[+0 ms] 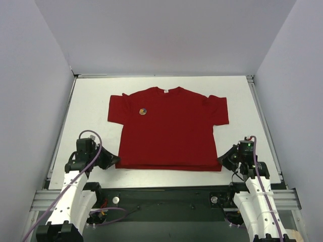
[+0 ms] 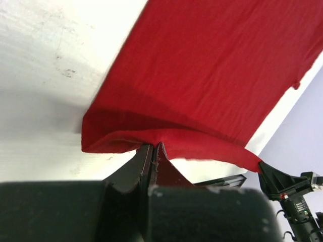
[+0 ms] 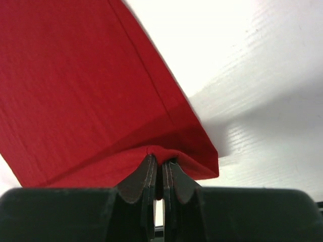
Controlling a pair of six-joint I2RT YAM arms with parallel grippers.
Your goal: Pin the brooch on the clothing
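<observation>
at the hem corners of the t-shirt [image 1: 169, 131], left pincer [image 2: 153, 149] and right pincer [image 3: 158, 161] each pinch the fabric.

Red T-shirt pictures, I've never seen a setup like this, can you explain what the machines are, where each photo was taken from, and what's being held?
These are two robot arms bolted at the near edge of a white table. The wide picture comes from a fixed camera above and behind them. The two close-ups come from a camera on each wrist, looking past that arm's own two fingers. A dark red T-shirt lies flat on the table, collar away from the arms. A small round brooch sits on its chest, toward the left arm's side. The left gripper is shut on the hem at the shirt's near left corner, and the right gripper is shut on the hem at the near right corner. Each pinches a fold of cloth, raised a little off the table.
</observation>
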